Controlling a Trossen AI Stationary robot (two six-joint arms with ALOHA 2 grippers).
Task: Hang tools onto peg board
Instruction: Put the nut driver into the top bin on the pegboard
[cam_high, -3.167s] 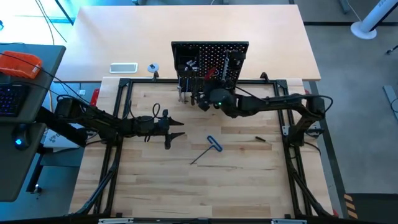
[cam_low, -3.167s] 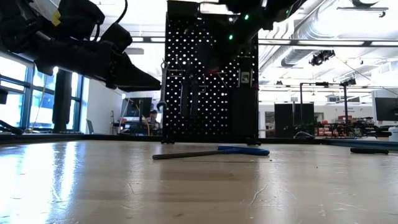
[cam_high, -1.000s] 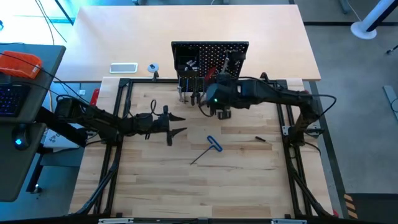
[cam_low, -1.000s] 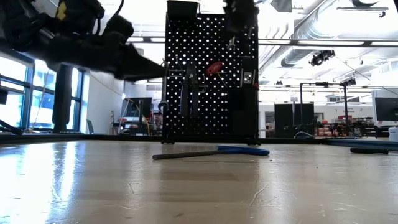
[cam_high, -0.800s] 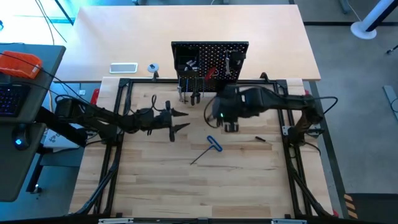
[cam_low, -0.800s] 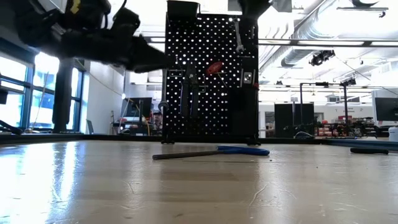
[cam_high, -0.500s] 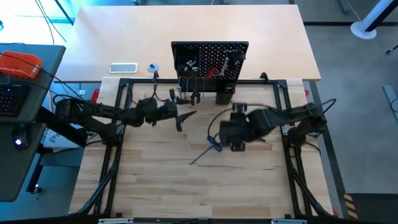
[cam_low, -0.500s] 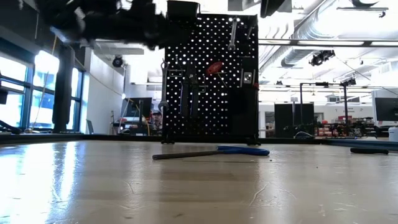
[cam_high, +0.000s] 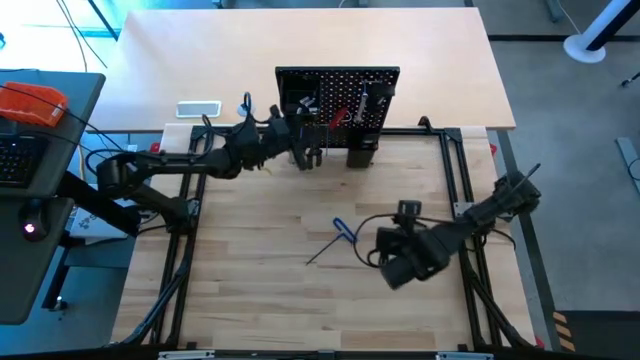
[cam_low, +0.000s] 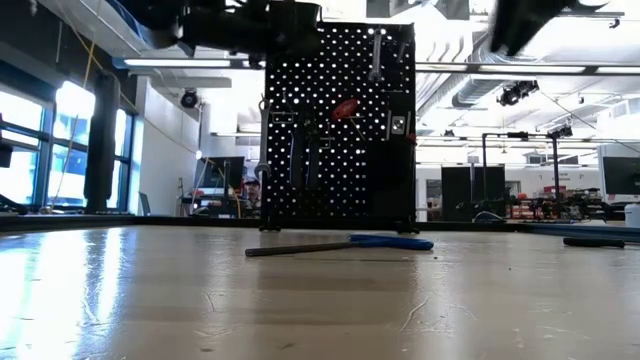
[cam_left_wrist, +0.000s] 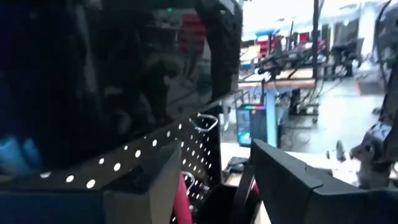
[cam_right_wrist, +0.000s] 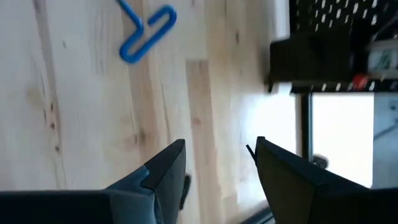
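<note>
The left gripper (cam_high: 300, 150) is reaching the peg board (cam_high: 338, 100) at the table's far edge; whether its jaws are gripping anything cannot be told. The right gripper (cam_right_wrist: 214, 171), jaws open and empty, is hovering near the blue-handled T hex key (cam_high: 342, 230), probably the next tool.

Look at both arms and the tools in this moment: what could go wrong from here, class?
1. The left hand is tight against the peg board, near its top in the low view, beside the hanging red-handled screwdriver and wrench; a bump might knock them off.
2. The right hand, open and empty, is near the blue-handled T hex key on the table; a careless approach might push it away.
</note>
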